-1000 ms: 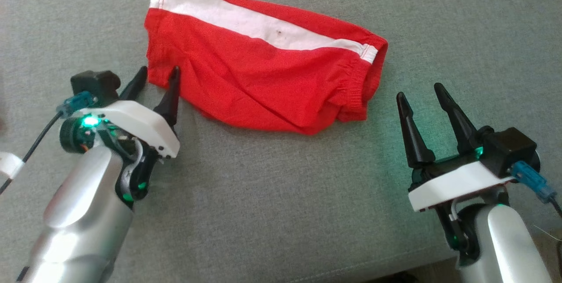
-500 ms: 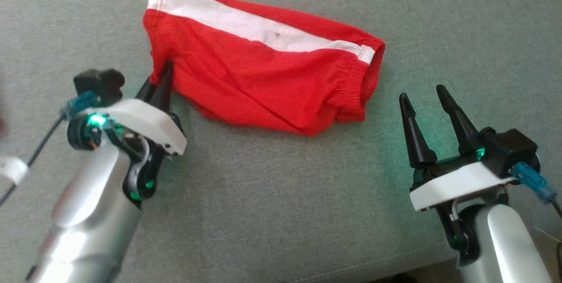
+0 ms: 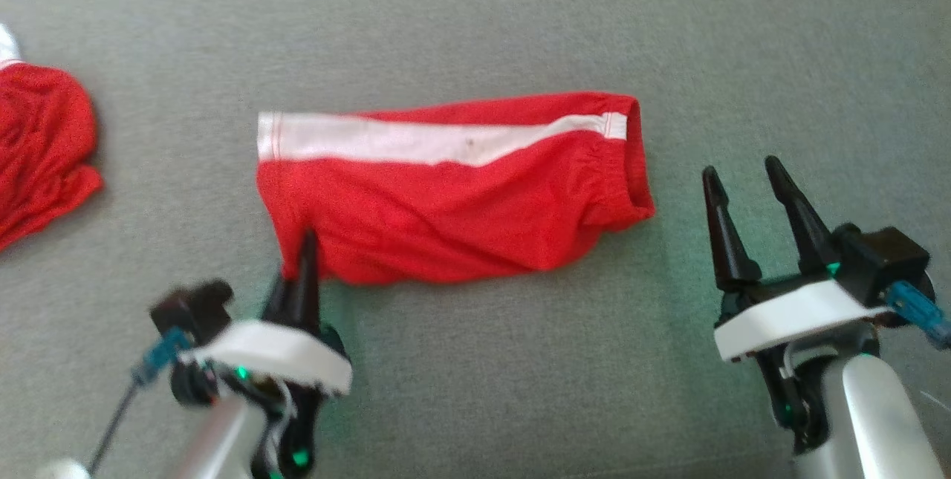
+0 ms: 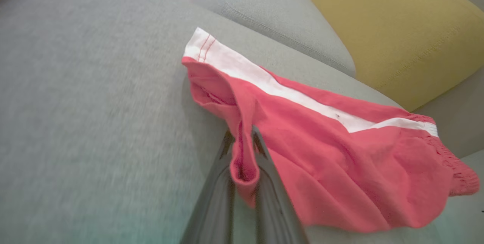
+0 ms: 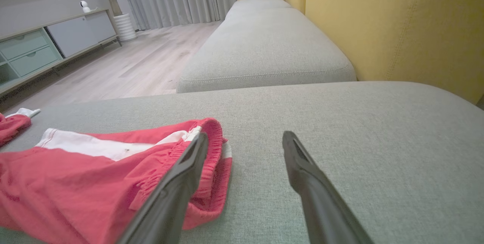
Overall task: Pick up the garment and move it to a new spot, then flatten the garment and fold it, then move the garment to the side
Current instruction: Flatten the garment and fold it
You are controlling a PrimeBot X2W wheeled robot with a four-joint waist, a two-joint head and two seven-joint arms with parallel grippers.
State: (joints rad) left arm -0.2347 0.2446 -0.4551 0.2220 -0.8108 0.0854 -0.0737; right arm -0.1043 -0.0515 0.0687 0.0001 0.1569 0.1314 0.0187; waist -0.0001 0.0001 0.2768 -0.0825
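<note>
Subject: garment [image 3: 446,197], red shorts with a white stripe [image 3: 416,141] along the edge farthest from the robot. It lies spread and wrinkled, the grey seat cushion [image 3: 475,390] directly beneath it. The gathered waistband [image 3: 631,160] forms the garment's right end and the stitched leg hem its left end.

Left gripper [image 3: 303,256]: at the garment's near left corner, clenched on the cloth. In the left wrist view the gripper [image 4: 242,138] has a fold of the red hem pinched between its two dark fingers [image 4: 272,198] — the fold rises from the garment [image 4: 340,160] into the jaws, and a small loop of cloth bulges out below the pinch.

Right gripper [image 3: 743,174]: off the garment's waistband end, apart from it, fingers spread wide and grasping nothing. In the right wrist view the gripper [image 5: 245,138] has one finger showing in front of the waistband [image 5: 211,142] of the garment [image 5: 75,183]; whether that finger touches the cloth cannot be told from that view.

Other items: a second red cloth [image 3: 41,145] — bunched, with a white edge — lies well to the left of the garment, not touching it. A yellow backrest [image 4: 397,28] stands beyond the garment's striped edge.
</note>
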